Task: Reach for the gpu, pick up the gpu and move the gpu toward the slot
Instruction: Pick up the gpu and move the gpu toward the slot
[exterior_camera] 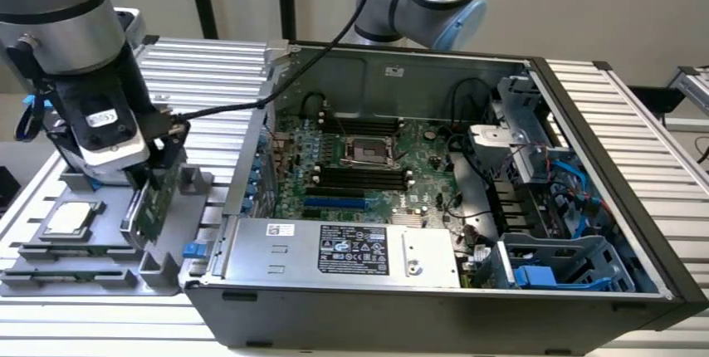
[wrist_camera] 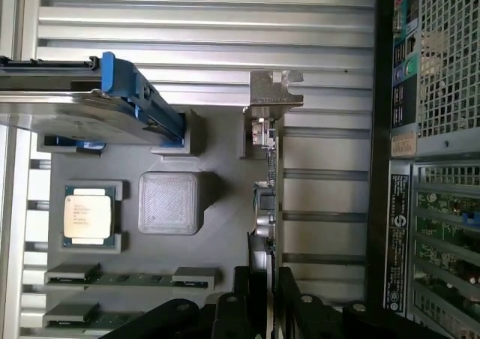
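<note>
The gpu (exterior_camera: 148, 207) hangs on edge above a grey fixture (exterior_camera: 100, 270) at the exterior view's left. It is a thin green card. In the wrist view the gpu (wrist_camera: 273, 170) appears edge-on, with its silver bracket (wrist_camera: 274, 91) at the end far from me. My gripper (exterior_camera: 148, 176) is down over the card's upper edge, and in the wrist view my gripper (wrist_camera: 264, 277) straddles the card's near end. The card is out of its fixture groove. The blue slot (exterior_camera: 332, 203) lies on the motherboard inside the open computer case.
The open case (exterior_camera: 443, 307) takes up the exterior view's middle and right, and its perforated side (wrist_camera: 442, 61) lies close beside the fixture. A square silver chip (wrist_camera: 88, 213), a hard drive with blue rails (wrist_camera: 112, 99) and memory sticks (wrist_camera: 127, 277) share the fixture. A second arm (exterior_camera: 427, 0) stands behind the case.
</note>
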`<state>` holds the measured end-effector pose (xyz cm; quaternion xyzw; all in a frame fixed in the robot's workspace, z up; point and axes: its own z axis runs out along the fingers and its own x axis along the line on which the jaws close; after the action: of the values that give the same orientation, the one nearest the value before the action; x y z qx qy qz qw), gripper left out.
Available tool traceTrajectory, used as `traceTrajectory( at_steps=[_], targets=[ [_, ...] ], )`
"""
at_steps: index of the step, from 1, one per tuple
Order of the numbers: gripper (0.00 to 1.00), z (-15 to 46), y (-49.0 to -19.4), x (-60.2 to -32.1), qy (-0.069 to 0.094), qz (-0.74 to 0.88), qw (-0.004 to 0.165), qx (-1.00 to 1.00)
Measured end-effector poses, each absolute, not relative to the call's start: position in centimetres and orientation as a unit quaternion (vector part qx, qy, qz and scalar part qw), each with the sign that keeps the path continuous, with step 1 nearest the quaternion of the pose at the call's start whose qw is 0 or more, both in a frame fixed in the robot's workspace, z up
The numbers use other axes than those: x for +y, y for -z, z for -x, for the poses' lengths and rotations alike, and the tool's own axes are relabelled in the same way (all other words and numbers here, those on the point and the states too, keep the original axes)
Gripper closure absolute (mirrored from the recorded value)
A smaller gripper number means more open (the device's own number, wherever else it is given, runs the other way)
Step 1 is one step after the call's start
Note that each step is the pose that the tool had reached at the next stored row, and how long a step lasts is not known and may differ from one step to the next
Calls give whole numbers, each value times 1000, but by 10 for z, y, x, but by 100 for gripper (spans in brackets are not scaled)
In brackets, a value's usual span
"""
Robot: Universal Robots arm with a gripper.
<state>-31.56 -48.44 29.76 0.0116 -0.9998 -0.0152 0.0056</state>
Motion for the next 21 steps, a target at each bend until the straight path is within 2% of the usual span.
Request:
traceTrajectory(
  at_steps=[10,21],
  targets=[
    [74,313,-343,-485,16,-12,6,-1000],
    [74,289,-391,-485,24,-17,7,-1000]
  ],
)
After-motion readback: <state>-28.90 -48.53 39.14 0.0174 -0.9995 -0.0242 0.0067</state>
